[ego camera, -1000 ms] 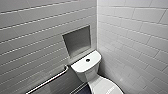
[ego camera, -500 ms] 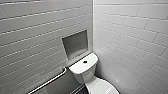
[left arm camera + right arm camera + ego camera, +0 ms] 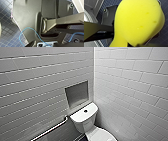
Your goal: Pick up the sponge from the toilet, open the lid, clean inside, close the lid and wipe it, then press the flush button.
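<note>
The toilet point(image 3: 83, 119) stands in the corner of two white-tiled walls point(image 3: 130, 84), and the lower edge of the head view cuts it off. The tank shows whole, with the flush button point(image 3: 85, 111) in the middle of its top. Of the lid point(image 3: 101, 135), lying down over the bowl, only the rear part shows. A recessed niche point(image 3: 77, 93) sits in the wall just above the tank. A grab rail point(image 3: 50, 130) runs slanting along the same wall beside the toilet, its lower end cut off too.

In the right wrist view the sponge point(image 3: 137, 23) bulges large and yellow, close to the camera and narrowed at one end. It hides most of the right claw point(image 3: 134, 44), which is clenched on it. The fingers themselves are hard to make out, and dark blue floor tile point(image 3: 164, 37) shows behind.

In the left wrist view the robot's own dark plates and bars cover most of the picture, with a thin blue cable point(image 3: 30, 28) looping across them over the same tiled floor. Whether the left claw point(image 3: 43, 44) is released or clenched, I cannot tell.

Against the view of a second ago the whole head picture has shifted. The niche and toilet sit a little lower in it, so less of the bowl shows. That is the camera moving, not the things.
</note>
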Tool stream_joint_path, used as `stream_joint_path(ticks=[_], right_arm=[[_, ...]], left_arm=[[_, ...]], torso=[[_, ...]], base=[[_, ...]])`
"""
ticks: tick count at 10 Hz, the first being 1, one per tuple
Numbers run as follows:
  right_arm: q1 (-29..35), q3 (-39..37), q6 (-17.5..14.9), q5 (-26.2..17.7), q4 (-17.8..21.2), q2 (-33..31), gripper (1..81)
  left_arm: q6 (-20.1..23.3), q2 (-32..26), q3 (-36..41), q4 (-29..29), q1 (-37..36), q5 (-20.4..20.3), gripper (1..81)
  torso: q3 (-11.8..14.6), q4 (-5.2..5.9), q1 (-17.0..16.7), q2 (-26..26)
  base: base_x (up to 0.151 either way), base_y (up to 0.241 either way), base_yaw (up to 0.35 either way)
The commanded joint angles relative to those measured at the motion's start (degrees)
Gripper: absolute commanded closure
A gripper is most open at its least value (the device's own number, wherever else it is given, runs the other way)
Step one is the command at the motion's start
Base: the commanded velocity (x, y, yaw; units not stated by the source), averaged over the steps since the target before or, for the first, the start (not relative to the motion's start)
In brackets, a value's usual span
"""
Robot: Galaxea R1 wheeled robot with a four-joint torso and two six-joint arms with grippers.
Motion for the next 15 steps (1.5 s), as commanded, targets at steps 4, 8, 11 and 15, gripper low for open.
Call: stream_joint_path(ticks=[4, 8, 11, 15], right_arm=[[0.39, -2.43, -0.18, -4.00, -1.27, 1.14, 81.1], [0.40, -8.41, -0.18, -4.09, -1.27, 5.45, 81.1], [0.22, -13.93, -0.18, -4.18, -1.18, 9.65, 81.1], [2.77, -20.54, 0.61, -17.36, -0.22, 14.41, 81.1]], left_arm=[[0.00, 0.05, 0.17, 0.23, -1.72, 4.07, 1.0], [-0.08, -0.04, 0.08, 0.23, -1.72, 4.16, 1.0], [-0.26, -0.13, -0.70, 0.14, -1.63, 4.16, 1.0], [-0.52, 0.14, -3.17, -0.03, -0.58, 4.42, 1.0]], torso=[[2.58, 0.00, -6.56, 10.06], [7.22, -0.02, -6.73, 10.20], [7.13, -0.02, -7.13, 10.88], [10.69, -0.02, -7.28, 10.86]], base=[[0.000, 0.000, 0.000], [0.000, 0.000, 0.000], [0.000, 0.000, 0.000], [0.000, 0.000, 0.000]])
